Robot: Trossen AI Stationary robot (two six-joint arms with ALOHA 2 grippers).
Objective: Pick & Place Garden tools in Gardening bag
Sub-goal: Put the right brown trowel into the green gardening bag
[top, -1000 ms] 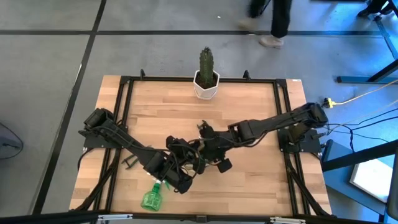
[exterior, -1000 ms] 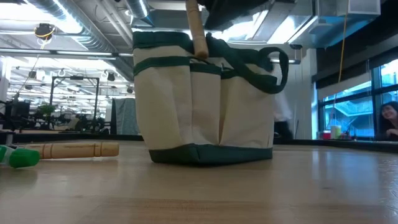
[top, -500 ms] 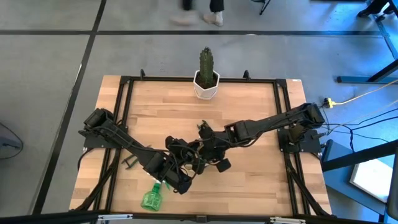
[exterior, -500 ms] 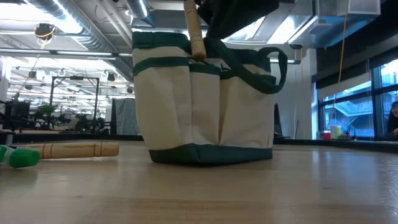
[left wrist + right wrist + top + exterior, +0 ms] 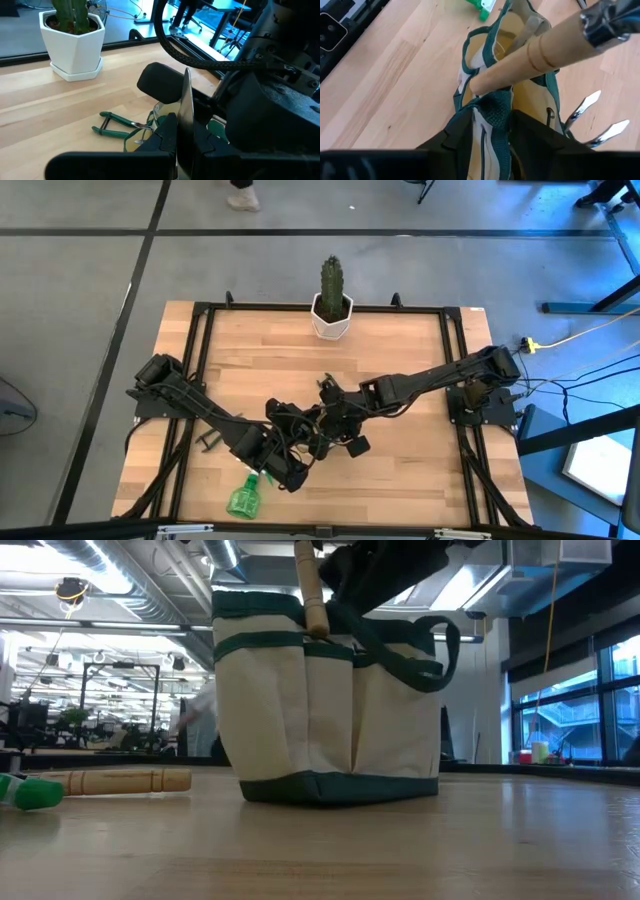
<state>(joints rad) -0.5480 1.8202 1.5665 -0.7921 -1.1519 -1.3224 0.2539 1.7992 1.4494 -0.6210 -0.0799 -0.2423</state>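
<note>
The cream canvas gardening bag with dark green trim [image 5: 330, 710] stands upright mid-table. The right gripper [image 5: 492, 117] pinches the bag's rim, fingers clamped on fabric. The left gripper [image 5: 181, 131], fingers together on a wooden-handled silver tool [image 5: 310, 590], holds it over the bag's mouth. A translucent green spray bottle [image 5: 243, 498] lies nearer the front edge; green-handled pruning shears [image 5: 120, 127] lie beside the bag.

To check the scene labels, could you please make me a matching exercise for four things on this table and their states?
1. cactus pot
2. spray bottle
3. wooden-handled tool
4. gardening bag

A. rim pinched by the right claw
B. standing upright
C. held by the left claw over the bag's mouth
D. lying on its side

Pairs: 1-B, 2-D, 3-C, 4-A
</note>
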